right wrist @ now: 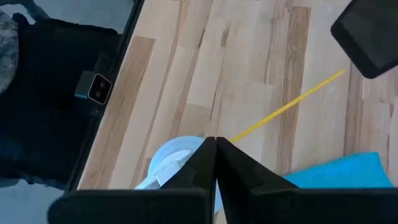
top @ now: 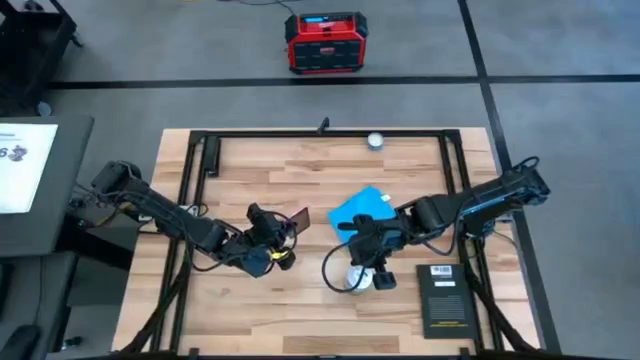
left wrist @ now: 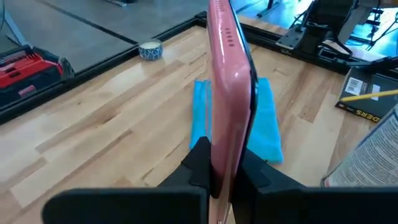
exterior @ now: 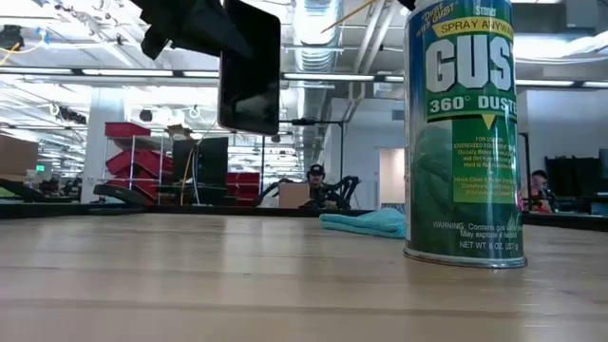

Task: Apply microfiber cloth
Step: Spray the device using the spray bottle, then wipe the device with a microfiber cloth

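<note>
The blue microfiber cloth (top: 360, 207) lies flat on the wooden table, right of centre; it also shows low on the table in the low view (exterior: 366, 221). My left gripper (top: 282, 228) is shut on a phone (top: 297, 218) with a pink back and black screen, held above the table to the cloth's left. My right gripper (right wrist: 215, 148) is shut just near of the cloth, over the white top (right wrist: 174, 158) of an upright green spray can (exterior: 463, 133) with a yellow straw (right wrist: 286, 106). My left gripper pinches one end of the phone (left wrist: 225, 163) between its two fingers, one on the pink back and one on the screen side. The fingers come from the table's left, and the phone reaches on past them. It is lifted clear (exterior: 249, 66), standing nearly upright. My right gripper: I cannot tell whether its shut fingers touch the can's top.
A black booklet (top: 443, 297) with a white label lies at the near right. A small round tin (top: 375, 141) sits by the far rail. A black frame (top: 320, 133) borders the table. A red unit (top: 325, 42) stands on the floor beyond.
</note>
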Available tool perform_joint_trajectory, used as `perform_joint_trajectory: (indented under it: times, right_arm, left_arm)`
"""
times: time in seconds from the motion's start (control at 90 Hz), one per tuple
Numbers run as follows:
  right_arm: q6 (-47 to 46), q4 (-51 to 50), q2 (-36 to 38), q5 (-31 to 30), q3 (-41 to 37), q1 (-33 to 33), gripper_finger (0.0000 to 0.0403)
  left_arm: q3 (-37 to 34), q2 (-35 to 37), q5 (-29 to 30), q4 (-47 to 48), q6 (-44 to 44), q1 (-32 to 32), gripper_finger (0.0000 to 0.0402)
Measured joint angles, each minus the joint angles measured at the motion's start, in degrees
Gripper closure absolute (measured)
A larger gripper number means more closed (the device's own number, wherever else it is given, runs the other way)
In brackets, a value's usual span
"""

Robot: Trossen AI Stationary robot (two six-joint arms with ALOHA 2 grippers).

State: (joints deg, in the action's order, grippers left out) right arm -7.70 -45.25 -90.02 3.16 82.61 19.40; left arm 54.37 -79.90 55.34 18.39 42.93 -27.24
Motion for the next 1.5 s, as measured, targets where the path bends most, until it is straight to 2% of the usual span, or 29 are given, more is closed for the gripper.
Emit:
perform_joint_trajectory:
  times: [0.189,0.778,1.056,1.3,1.5]
  right_arm:
    - [0.0,-0.3,0.0,0.0,0.0,0.0,0.0403]
    - [0.2,-2.4,-1.1,0.3,-0.6,-0.6,0.0403]
    - [0.6,-2.1,-1.5,0.0,-0.7,-0.5,0.0403]
    - [5.1,-1.3,0.2,-6.6,-0.5,-2.7,0.0403]
    - [5.9,-10.0,2.8,-8.8,-0.5,-5.6,0.0403]
  left_arm:
    - [0.0,0.0,0.2,-2.8,-2.3,0.1,0.0398]
    - [0.0,0.0,0.2,-2.6,-2.6,0.4,0.0398]
    - [0.0,-2.9,-0.5,-2.9,-2.7,1.0,0.0398]
    - [0.0,-0.3,1.9,-3.6,-8.6,0.7,0.0398]
    - [0.0,0.7,3.1,2.0,-9.3,1.6,0.0398]
